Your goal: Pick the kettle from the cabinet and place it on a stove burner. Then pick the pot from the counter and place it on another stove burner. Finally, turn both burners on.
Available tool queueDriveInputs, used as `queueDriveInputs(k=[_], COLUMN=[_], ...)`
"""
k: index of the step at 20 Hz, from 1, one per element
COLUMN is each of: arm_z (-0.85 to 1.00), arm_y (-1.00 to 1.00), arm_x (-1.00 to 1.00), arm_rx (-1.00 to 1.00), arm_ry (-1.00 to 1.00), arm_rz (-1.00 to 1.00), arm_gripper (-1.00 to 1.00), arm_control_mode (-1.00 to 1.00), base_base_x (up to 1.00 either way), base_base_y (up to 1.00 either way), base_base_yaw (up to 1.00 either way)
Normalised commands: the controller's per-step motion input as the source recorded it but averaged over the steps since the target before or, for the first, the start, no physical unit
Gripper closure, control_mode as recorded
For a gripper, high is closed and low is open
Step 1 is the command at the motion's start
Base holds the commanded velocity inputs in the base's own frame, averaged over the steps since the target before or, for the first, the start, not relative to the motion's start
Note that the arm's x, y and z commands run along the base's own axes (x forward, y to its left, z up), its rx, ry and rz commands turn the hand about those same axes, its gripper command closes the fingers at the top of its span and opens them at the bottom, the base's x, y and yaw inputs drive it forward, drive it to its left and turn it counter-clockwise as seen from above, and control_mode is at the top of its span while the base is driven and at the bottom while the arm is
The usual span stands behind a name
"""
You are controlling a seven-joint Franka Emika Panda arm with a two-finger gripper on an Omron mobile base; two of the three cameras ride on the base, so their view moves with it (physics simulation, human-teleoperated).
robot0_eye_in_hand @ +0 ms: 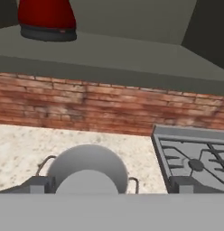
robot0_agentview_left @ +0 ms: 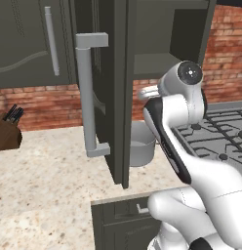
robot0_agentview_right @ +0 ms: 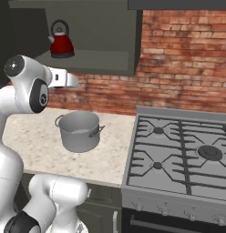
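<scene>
Right base view, going left to right off the pot as my anchor:
Kettle (robot0_agentview_right: 61, 44): red one, sitting upright on the open cabinet (robot0_agentview_right: 110, 59) shelf, up above the pot and a bit left of it.
Gripper (robot0_eye_in_hand: 109, 186): in the hand view I see my two finger tips spread about as wide as they go, one either side of the pot's rim, holding nothing.
Pot (robot0_agentview_right: 79, 131): grey, no lid, on the counter (robot0_agentview_right: 33, 136), just left of the stove.
Stove burners (robot0_agentview_right: 158, 130): right of the pot, nothing on the grates.
Cabinet door (robot0_agentview_left: 101, 88): left base view, swung open, pot partly behind it.
</scene>
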Motion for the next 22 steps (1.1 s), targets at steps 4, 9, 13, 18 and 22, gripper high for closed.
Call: queueDriveInputs(k=[4, 9, 13, 18, 22], arm_z=[0.34, 0.34, 0.32, 0.28, 0.27], arm_y=[0.01, 0.03, 0.03, 0.02, 0.04], arm_x=[0.11, 0.15, 0.16, 0.12, 0.12], arm_rx=[0.0, 0.0, 0.0, 0.0, 0.0], arm_ry=[-0.11, -0.1, -0.08, -0.08, -0.08], arm_rz=[-0.02, -0.03, -0.02, -0.02, -0.02], arm_gripper=[-1.0, -1.0, -1.0, -1.0, -1.0], arm_control_mode=[-1.0, -1.0, -1.0, -1.0, -1.0], base_base_x=[0.0, 0.0, 0.0, 0.0, 0.0], base_base_y=[0.0, 0.0, 0.0, 0.0, 0.0], base_base_yaw=[0.0, 0.0, 0.0, 0.0, 0.0])
